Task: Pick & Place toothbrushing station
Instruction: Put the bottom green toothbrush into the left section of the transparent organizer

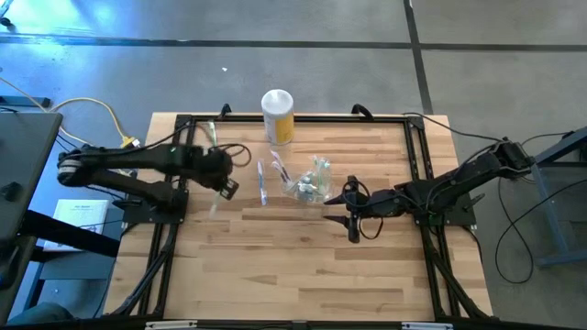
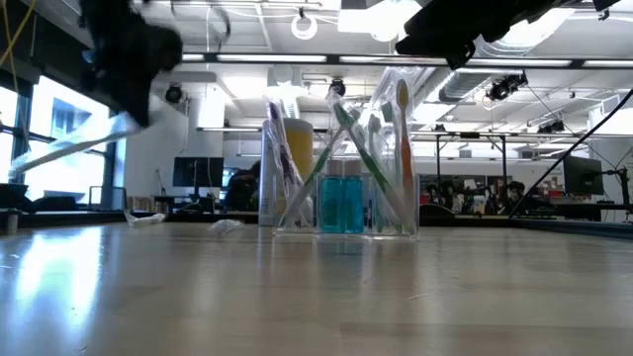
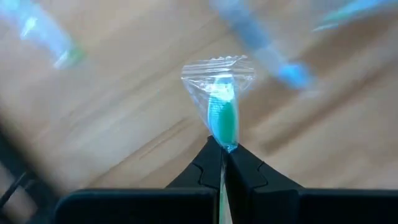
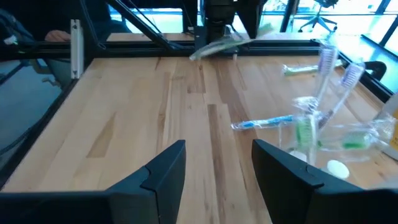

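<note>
Left of centre in the overhead frame: left gripper (image 1: 223,186) raised off the table (image 1: 275,266), fingers pressed together on a green clear-wrapped toothbrush (image 3: 222,115). Right of centre: right gripper (image 1: 351,211) waiting, fingers spread, holding nothing. Between them, slightly higher: clear holder (image 1: 312,183) stocked with brushes, blue-handled toothbrush (image 1: 262,183) flat just left, yellow canister (image 1: 278,116) above.

Both arms are matt black, built of rounded tubular links joined by chunky cylindrical joints, with thin black cables looping loosely along them. The left gripper (image 3: 222,163) ends in two flat, dark plastic fingers (image 3: 202,171) that taper to narrow tips on a broad black crossbar. The right gripper (image 4: 216,168) has the same wedge-shaped black fingers (image 4: 163,171) with bevelled, faintly glossy edges.
</note>
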Robot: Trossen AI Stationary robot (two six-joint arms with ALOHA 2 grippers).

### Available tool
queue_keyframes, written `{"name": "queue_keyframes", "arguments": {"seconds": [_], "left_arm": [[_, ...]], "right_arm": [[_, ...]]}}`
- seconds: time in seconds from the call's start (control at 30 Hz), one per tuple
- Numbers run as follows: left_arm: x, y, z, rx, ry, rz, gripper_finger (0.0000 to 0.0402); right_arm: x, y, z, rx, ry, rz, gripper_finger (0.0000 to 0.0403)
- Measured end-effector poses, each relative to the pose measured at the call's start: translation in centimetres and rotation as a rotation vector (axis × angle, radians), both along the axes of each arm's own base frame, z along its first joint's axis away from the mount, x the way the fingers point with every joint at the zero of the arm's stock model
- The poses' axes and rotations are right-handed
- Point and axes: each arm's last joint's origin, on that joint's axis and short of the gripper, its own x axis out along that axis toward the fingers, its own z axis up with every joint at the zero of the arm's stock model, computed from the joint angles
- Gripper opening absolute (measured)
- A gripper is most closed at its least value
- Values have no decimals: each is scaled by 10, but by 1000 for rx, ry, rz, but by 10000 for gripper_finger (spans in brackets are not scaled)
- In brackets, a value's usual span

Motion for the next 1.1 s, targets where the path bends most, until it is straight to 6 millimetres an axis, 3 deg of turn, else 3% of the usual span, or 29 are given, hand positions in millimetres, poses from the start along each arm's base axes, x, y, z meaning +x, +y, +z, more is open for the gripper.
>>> {"name": "queue_keyframes", "arguments": {"seconds": [0.17, 0.27, 0.4, 0.57, 0.73, 1.1], "left_arm": [[10, -44, 23, 261, -357, -276, 0], [20, -68, 17, 499, -527, -401, 0], [37, -82, 9, 701, -729, -489, 1], [42, -83, 15, 782, -863, -522, 1], [51, -69, 17, 858, -862, -444, 1], [87, -35, -6, 932, -784, -365, 0]], "right_arm": [[0, 1, 1, 12, -13, 20, 176], [1, 1, 2, 17, -17, 26, 176], [1, 5, 4, 47, -35, 77, 176], [-2, 13, 5, 55, -46, 130, 176], [-4, 21, 7, 20, -65, 175, 176], [-5, 35, 5, 16, -73, 229, 176]]}}
